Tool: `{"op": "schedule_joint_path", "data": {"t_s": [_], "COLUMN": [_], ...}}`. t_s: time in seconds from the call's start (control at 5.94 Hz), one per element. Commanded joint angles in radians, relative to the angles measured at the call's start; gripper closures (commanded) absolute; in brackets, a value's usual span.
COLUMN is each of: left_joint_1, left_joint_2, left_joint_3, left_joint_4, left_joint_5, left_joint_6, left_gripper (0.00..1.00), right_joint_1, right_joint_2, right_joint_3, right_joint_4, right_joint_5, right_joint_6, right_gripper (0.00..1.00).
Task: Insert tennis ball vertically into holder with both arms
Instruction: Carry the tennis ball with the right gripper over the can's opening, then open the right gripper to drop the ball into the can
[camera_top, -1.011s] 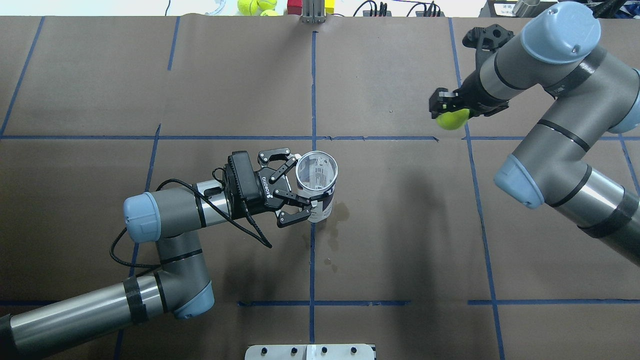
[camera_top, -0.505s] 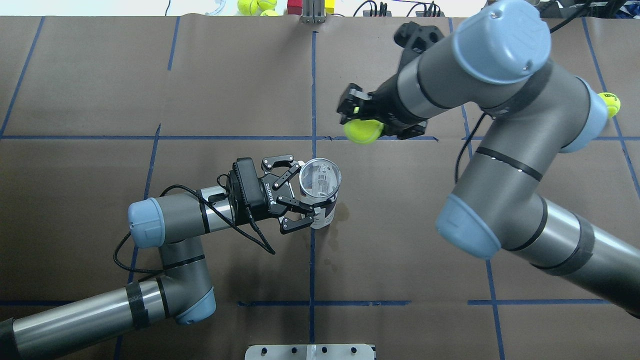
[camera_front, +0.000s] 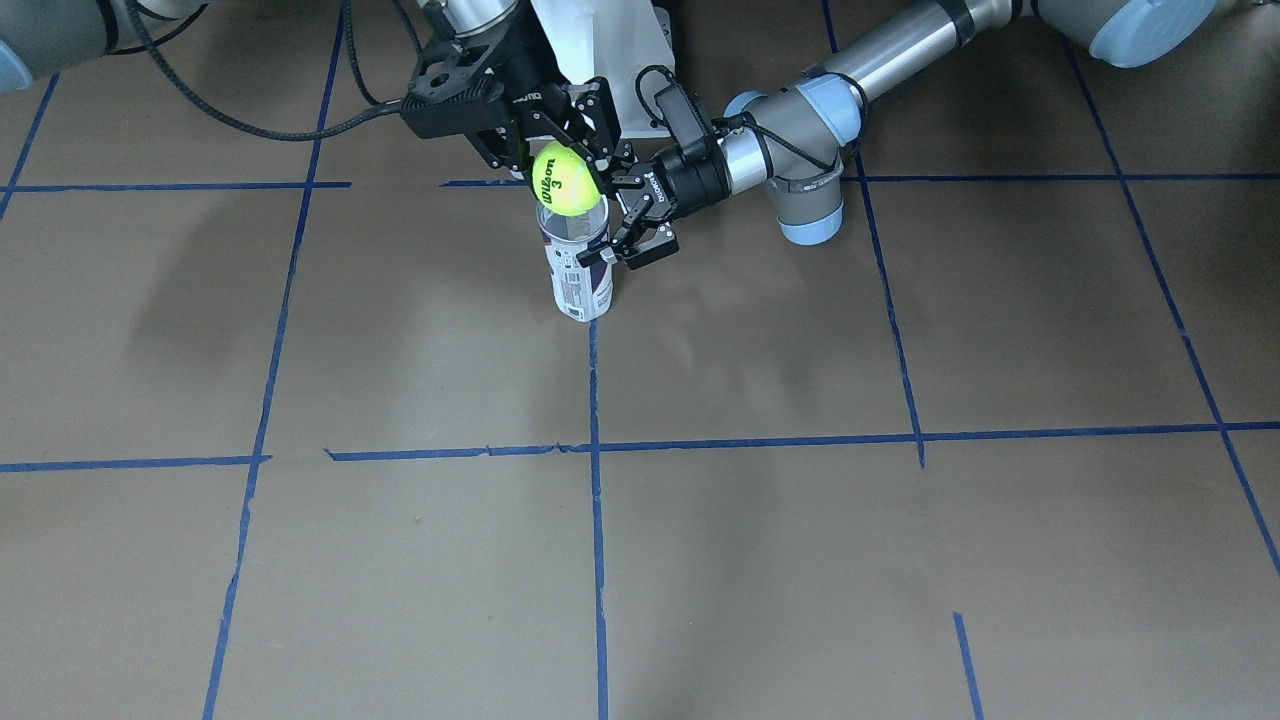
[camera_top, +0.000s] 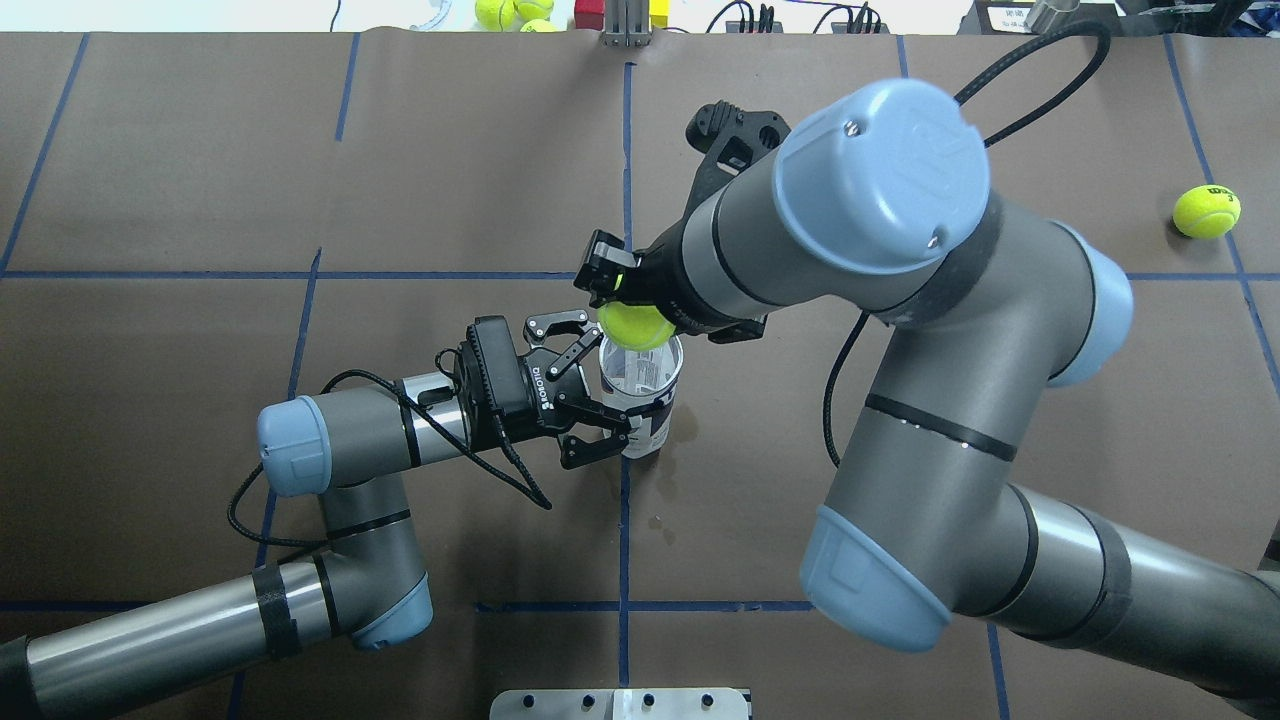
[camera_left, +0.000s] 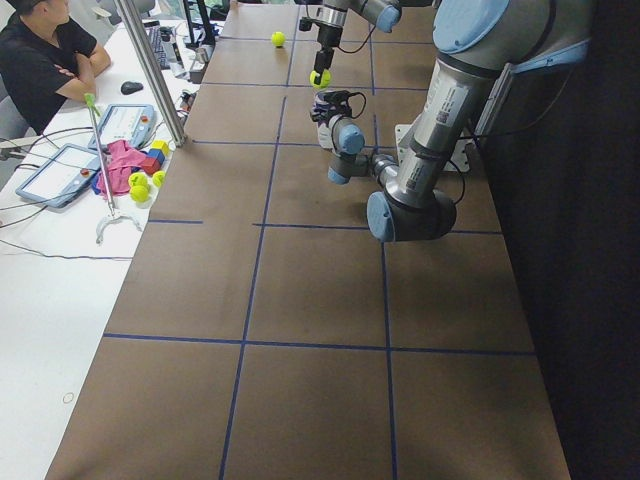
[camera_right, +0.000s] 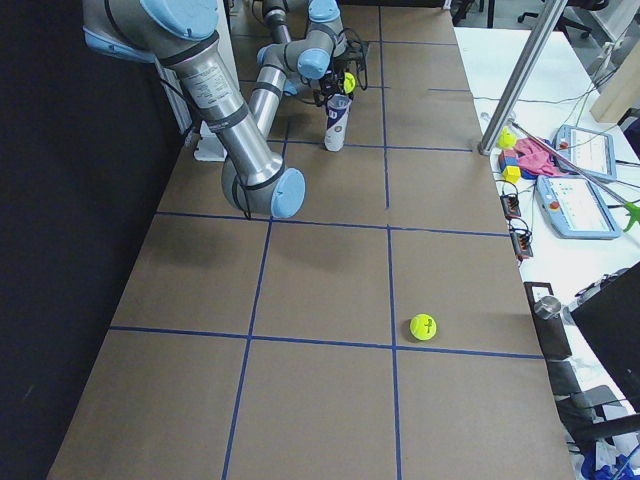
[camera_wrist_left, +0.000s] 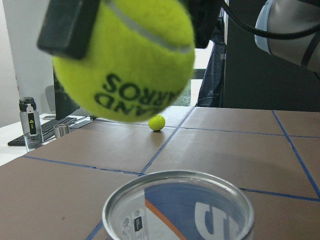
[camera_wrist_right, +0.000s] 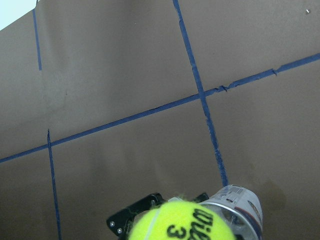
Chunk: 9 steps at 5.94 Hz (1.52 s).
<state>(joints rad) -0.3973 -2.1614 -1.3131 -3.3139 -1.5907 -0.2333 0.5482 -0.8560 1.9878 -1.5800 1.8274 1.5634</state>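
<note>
Right arm (camera_top: 900, 330): swung in from the table's right side, now over the centre.
Holder (camera_front: 580, 280): upright, mouth open.
Left gripper (camera_top: 610, 400): still gripping the holder's side.
Right gripper (camera_front: 566, 178): clamping the tennis ball (camera_top: 634, 326).
Tennis ball: just above the rim, seemingly slightly off-centre; lowering comes next.
</note>
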Motion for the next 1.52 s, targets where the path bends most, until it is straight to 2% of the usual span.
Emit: {"op": "schedule_joint_path", "data": {"t_s": [0.0,0.17,0.51,0.67,1.18,1.35], "left_joint_1": [0.0,-0.001,-0.001,0.0,0.0,0.0], "left_joint_2": [0.0,0.003,0.003,0.003,0.005,0.005], "left_joint_3": [0.0,0.0,0.0,0.0,0.0,-0.002], "left_joint_4": [-0.001,-0.003,-0.004,-0.006,-0.007,-0.009], "left_joint_5": [0.0,0.0,0.0,0.0,0.0,-0.002], "left_joint_6": [-0.001,-0.001,-0.001,-0.001,-0.001,-0.003], "left_gripper": [0.26,0.25,0.23,0.23,0.21,0.19], "right_joint_1": [-0.011,-0.016,-0.036,-0.054,-0.031,0.026], "right_joint_2": [-0.001,-0.009,-0.009,-0.008,-0.008,-0.067], "right_joint_3": [-0.006,-0.007,-0.017,-0.018,-0.009,0.021], "right_joint_4": [-0.002,-0.002,-0.002,-0.002,-0.002,-0.002], "right_joint_5": [-0.017,-0.019,-0.028,-0.055,-0.048,-0.022], "right_joint_6": [0.001,0.001,-0.002,-0.003,-0.008,-0.019], "right_gripper": [0.72,0.48,0.09,0.01,0.01,0.02]}}
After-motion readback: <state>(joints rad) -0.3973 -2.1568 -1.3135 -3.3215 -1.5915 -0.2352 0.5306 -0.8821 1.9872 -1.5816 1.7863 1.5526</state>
